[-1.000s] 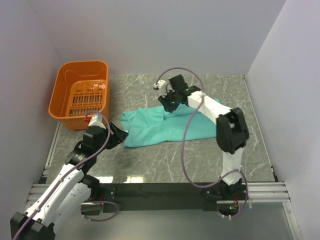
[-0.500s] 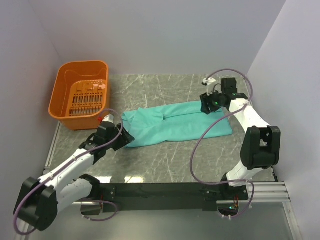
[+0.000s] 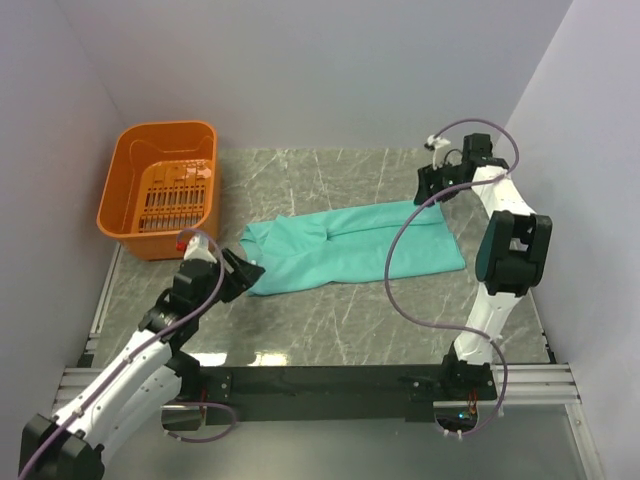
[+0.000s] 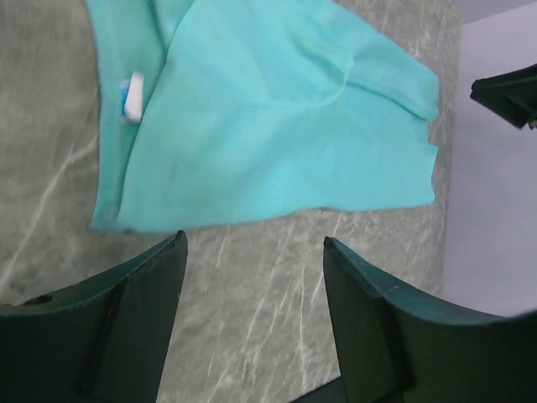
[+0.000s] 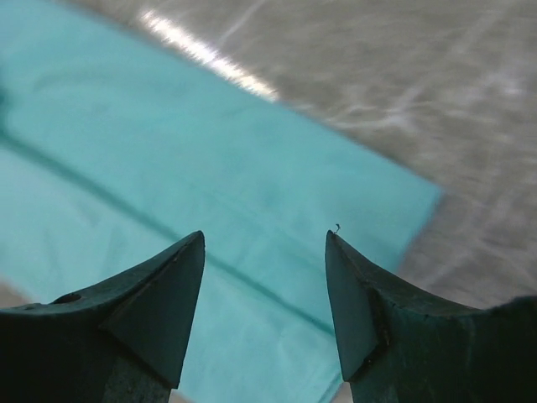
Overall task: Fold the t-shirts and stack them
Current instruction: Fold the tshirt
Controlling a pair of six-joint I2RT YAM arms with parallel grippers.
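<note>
The teal t-shirt point(image 3: 350, 248) lies flat and lengthwise across the marble table, folded along its length. In the left wrist view the t-shirt point(image 4: 268, 126) fills the upper part, with its white neck label point(image 4: 132, 95) at the left. My left gripper point(image 3: 245, 272) sits just off the shirt's near-left edge. The left gripper point(image 4: 252, 243) is open with only bare table between its fingers. My right gripper point(image 3: 430, 190) hovers at the shirt's far-right corner. The right gripper point(image 5: 265, 237) is open above the t-shirt point(image 5: 126, 151) and holds nothing.
An orange plastic basket point(image 3: 130, 232) stands at the back left, close to the left arm. White walls close in the table on the left, back and right. A black rail point(image 3: 320, 382) runs along the near edge.
The right gripper moved from the middle out to the right and opened wider. The left gripper stayed by the left edge.
</note>
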